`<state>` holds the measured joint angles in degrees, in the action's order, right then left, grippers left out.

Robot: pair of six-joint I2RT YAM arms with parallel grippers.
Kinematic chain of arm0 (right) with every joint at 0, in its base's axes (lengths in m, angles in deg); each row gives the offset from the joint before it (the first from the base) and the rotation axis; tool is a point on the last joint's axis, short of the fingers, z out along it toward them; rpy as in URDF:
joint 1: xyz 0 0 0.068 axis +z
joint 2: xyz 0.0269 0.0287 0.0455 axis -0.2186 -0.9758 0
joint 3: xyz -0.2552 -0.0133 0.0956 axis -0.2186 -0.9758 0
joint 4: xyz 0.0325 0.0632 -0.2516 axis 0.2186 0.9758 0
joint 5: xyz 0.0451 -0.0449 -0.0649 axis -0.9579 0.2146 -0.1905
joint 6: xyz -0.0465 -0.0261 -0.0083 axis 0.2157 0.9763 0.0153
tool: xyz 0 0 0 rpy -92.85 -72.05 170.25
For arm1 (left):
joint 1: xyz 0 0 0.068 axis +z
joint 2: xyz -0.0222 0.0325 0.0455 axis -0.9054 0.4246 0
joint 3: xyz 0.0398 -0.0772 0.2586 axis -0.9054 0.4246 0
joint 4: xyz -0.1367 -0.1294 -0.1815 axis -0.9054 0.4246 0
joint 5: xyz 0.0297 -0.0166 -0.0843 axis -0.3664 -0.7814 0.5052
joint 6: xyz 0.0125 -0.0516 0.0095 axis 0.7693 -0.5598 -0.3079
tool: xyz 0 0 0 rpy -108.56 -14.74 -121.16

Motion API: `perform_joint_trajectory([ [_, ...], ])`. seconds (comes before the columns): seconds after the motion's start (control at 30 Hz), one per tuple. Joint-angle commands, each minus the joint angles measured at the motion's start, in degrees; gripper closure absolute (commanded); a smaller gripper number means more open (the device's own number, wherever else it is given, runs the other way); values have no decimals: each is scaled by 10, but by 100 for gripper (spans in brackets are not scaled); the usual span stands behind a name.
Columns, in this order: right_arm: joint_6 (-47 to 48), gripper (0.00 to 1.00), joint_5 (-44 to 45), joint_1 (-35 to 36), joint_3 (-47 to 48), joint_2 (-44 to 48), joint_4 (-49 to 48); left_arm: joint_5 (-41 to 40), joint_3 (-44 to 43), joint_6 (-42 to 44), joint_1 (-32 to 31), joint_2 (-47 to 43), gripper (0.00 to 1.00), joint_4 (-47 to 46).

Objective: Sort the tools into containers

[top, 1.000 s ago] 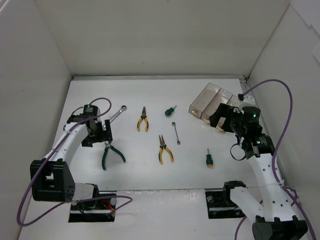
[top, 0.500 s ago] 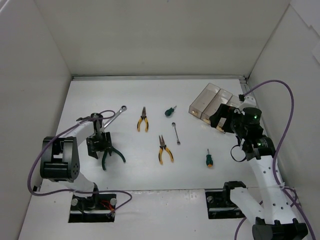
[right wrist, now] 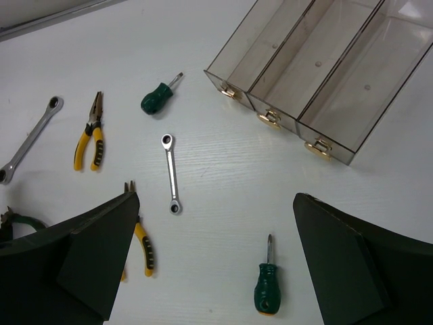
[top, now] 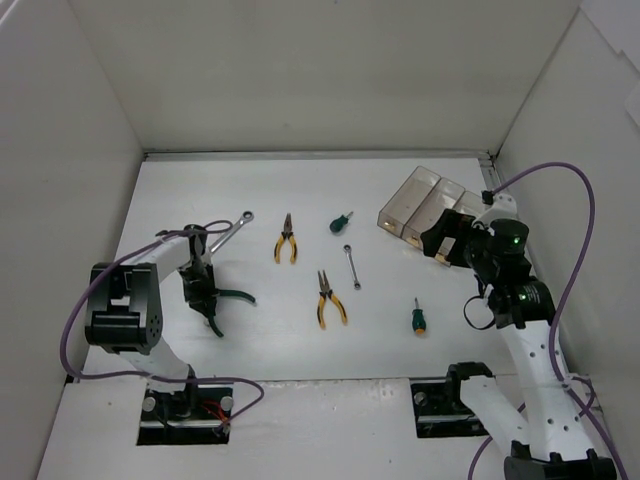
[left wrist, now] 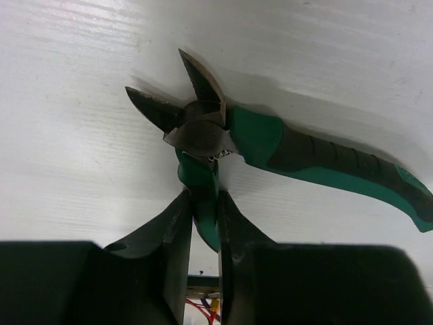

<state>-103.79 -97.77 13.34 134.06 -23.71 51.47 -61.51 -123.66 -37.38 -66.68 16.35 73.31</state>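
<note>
My left gripper (top: 206, 296) (left wrist: 203, 220) is shut on one handle of the green-handled pliers (top: 226, 297) (left wrist: 284, 145) on the table's left side. The other handle juts out to the right, and the pliers' jaws gape open. Two yellow-handled pliers (top: 285, 241) (top: 329, 298), two silver wrenches (top: 232, 229) (top: 351, 266) and two green screwdrivers (top: 341, 221) (top: 418, 319) lie loose on the table. The three joined smoky containers (top: 421, 206) (right wrist: 318, 68) stand at the back right. My right gripper (top: 447, 240) (right wrist: 216, 261) hovers open beside them with nothing in it.
White walls enclose the table on three sides. In the right wrist view the near screwdriver (right wrist: 265, 288) and the small wrench (right wrist: 171, 174) lie on the table below the spread fingers (right wrist: 88, 261). Purple cables loop off both arms.
The left arm dropped onto the green pliers and its jaws closed on one handle. The pliers swung so the free handle points right. The right arm barely moved.
</note>
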Motion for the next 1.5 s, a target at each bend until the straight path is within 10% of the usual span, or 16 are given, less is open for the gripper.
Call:
perform_joint_trajectory([
  [0.0,12,2,-9,2,1,0,-24,14,-2,11,2,-19,100,-27],
  [0.67,17,15,-238,128,167,-167,-25,31,-206,46,-229,-205,100,-91],
  [1.47,-5,39,-164,337,172,-202,-52,13,-259,46,-409,-201,100,-156],
])
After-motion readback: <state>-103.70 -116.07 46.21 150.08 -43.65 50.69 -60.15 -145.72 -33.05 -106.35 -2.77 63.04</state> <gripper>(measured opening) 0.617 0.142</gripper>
